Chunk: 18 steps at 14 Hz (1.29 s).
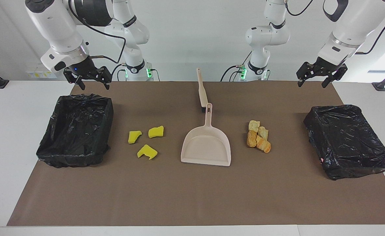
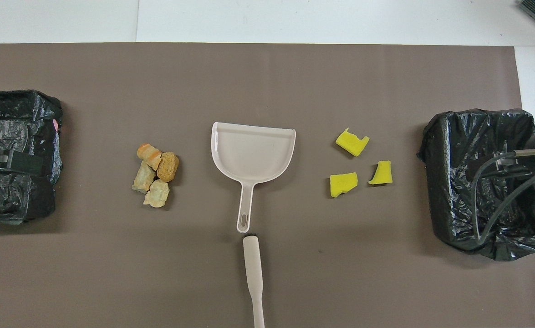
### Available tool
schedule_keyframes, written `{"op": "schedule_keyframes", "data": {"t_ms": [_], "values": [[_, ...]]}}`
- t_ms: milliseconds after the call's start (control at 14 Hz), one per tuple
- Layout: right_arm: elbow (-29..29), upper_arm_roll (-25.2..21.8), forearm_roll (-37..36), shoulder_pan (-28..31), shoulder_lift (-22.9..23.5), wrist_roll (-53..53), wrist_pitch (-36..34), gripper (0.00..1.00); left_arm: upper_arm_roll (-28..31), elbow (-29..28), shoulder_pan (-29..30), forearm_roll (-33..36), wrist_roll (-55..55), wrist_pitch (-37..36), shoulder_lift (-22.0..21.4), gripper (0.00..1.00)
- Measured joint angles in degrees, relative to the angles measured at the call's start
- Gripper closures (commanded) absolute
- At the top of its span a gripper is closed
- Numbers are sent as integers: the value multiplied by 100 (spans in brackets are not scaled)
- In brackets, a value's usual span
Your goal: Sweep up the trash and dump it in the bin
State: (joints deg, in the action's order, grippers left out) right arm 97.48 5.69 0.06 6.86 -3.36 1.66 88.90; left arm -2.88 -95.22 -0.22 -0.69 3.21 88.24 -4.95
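The trash lies in two groups on the brown mat. Three yellow sponge pieces [image 1: 147, 151] [image 2: 343, 184] lie toward the right arm's end, and a heap of tan bread-like chunks [image 1: 258, 140] [image 2: 155, 174] toward the left arm's end. A black-lined bin [image 1: 71, 157] [image 2: 431, 136] stands at the right arm's end, another bin [image 1: 359, 170] [image 2: 44, 205] at the left arm's. My right gripper [image 1: 94, 86] hangs open and empty over the first bin. Over the other bin, my left gripper [image 1: 312, 85] is open and empty too.
A beige dustpan [image 1: 206, 144] [image 2: 252, 155] lies between the two trash groups, its handle pointing at the robots. A brush with a beige handle [image 1: 201, 90] [image 2: 253, 278] lies just nearer to the robots, in line with that handle. White table borders the mat.
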Motion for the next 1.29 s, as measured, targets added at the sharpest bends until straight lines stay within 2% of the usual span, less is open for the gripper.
{"op": "schedule_keyframes", "data": {"t_ms": [286,644,931,1289], "values": [[10,31,0,-17,-15,0,0,0,-100,-258,-122,-25,4,-147,-130,0],[18,43,0,-64,-22,0,0,0,-173,-1434,-824,-468,-111,-160,-709,0],[78,43,0,-64,-55,0,0,0,-186,-2111,-1662,-705,-932,-114,-1045,0],[208,43,0,-64,-139,0,0,0,-200,-2947,-2907,-1009,-2045,1043,-1092,0]]}}
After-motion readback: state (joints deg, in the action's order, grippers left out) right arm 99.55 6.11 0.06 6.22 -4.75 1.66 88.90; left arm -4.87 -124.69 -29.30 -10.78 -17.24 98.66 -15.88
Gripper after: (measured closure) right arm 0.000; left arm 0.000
